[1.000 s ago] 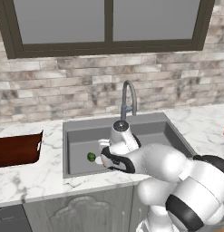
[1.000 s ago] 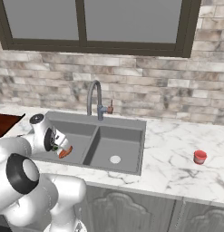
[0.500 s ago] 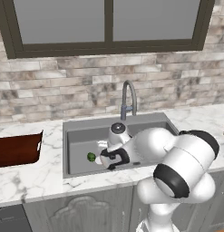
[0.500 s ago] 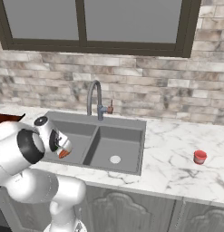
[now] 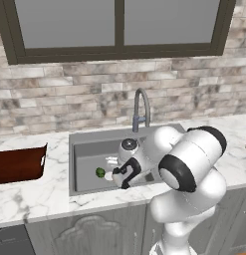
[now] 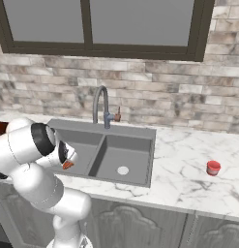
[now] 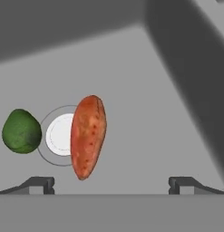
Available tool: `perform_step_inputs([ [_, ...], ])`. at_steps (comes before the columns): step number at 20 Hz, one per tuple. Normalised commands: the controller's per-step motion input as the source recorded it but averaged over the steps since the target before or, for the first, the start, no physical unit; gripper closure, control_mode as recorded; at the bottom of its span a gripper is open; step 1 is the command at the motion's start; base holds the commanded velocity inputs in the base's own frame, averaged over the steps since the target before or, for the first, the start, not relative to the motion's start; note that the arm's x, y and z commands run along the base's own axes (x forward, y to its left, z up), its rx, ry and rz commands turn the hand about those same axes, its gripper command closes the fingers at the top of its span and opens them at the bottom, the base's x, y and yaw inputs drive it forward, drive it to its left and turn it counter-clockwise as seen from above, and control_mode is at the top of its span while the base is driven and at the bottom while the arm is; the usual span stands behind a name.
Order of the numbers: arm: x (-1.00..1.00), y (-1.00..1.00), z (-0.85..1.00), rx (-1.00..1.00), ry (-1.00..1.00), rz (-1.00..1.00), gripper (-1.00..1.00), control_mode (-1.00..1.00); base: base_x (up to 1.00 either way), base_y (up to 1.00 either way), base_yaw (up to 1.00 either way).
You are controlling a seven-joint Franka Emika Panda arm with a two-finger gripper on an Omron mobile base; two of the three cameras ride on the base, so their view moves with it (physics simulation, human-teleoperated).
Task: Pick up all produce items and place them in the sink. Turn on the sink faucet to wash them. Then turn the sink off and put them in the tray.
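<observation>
Marble, white with grey veins, made up the bench (image 5: pixel 35 204), which ran under a stone-tile wall and a dark-framed window (image 5: pixel 117 27). Set into it was the dark grey double sink (image 6: pixel 140 133), with the grey gooseneck faucet (image 5: pixel 141 107) standing at its far rim between the two basins. The white arm (image 5: pixel 189 164) bent down over the near edge of the sink and reached into the left basin. On the bench to the far left of the sink lay the reddish-brown wooden tray (image 5: pixel 17 164), its pale handle facing the sink, well apart from the produce. At the end of the arm the jaws (image 7: pixel 111 183) hung over the floor of the left basin, spread wide and holding nothing, with the two dark tips well apart. Just ahead of them in the hand view lay the orange-red tapered vegetable (image 7: pixel 88 136), resting on the basin floor and partly covering the round pale drain (image 7: pixel 58 135). Beside it, on the other side of the drain, sat the dark-green lime (image 7: pixel 21 131), close to the vegetable but not touching it; in the left base view the lime (image 5: pixel 100 172) showed on the basin floor just left of the hand. The right basin held a pale drain (image 6: pixel 123 170) of its own. A small red cup (image 6: pixel 213 167) stood on the bench well to the right of the sink.
</observation>
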Motion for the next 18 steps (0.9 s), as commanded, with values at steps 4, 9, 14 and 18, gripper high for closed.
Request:
perform_step_inputs([
  [4, 0.18, 0.06, -0.21, 0.00, 0.00, 0.00, -1.00, -1.00, 0.00, 0.00, 0.00],
  [9, 0.22, 0.14, -0.15, 0.00, 0.00, 0.00, -1.00, -1.00, 0.00, 0.00, 0.00],
  [14, 0.18, 0.21, -0.15, 0.00, 0.00, 0.00, -1.00, -1.00, 0.00, 0.00, 0.00],
  [18, 0.03, 0.06, -0.22, 0.00, 0.00, 0.00, -1.00, -1.00, 0.00, 0.00, 0.00],
])
